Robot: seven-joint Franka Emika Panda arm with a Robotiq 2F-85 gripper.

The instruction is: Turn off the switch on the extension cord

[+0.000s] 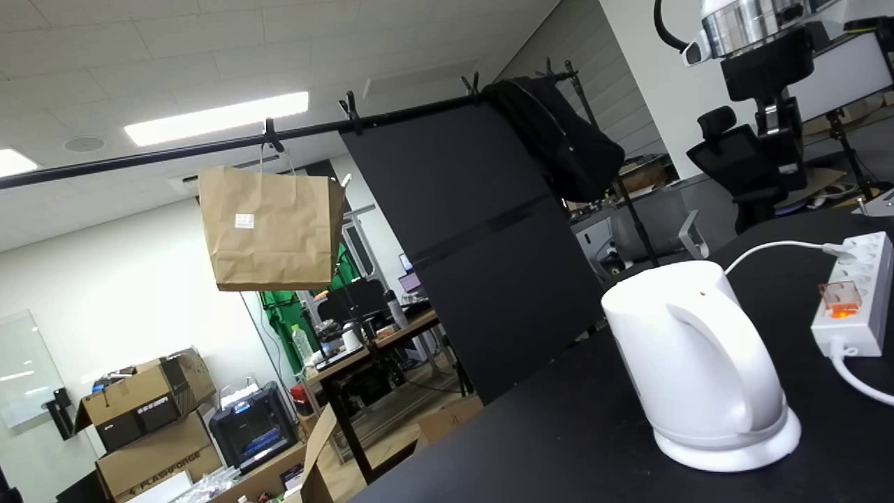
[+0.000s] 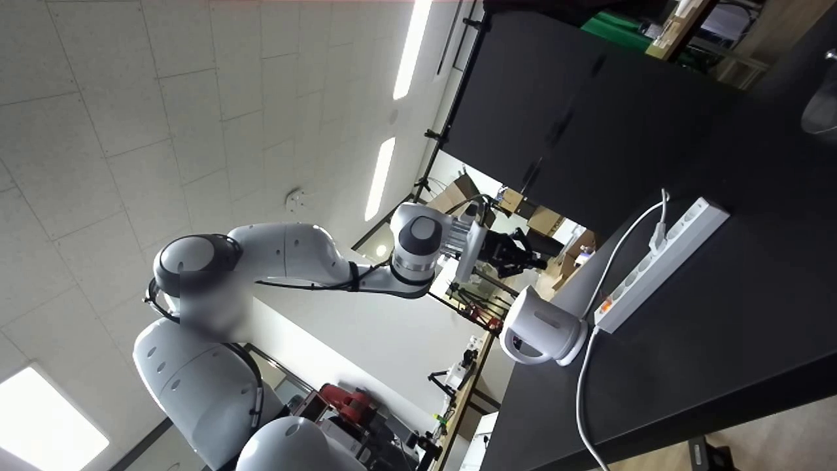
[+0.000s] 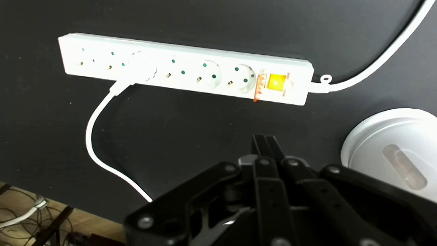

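So, the switch (image 3: pixel 276 82) sits near one end of the strip (image 3: pixel 189 65), the end where the thick white cable (image 3: pixel 379 65) leaves, and it glows yellow-orange. A see-through orange flap (image 3: pixel 259 85) stands just beside it. The strip lies on the black table (image 3: pixel 205 136) with its sockets (image 3: pixel 240 76) facing up, and a white plug (image 3: pixel 140 66) fills the third one from the far end. The plug's lead (image 3: pixel 88 136) curves away across the table, and in an exterior view it goes out of sight behind the kettle (image 1: pixel 698 363). The kettle stands near the switch end of the strip, apart from it. In both exterior views the gripper (image 3: pixel 265 139) hangs above the table on its white arm (image 2: pixel 288 252), apart from both the switch and the kettle. In the wrist view its jaws are together, tip against tip, with nothing in their hold
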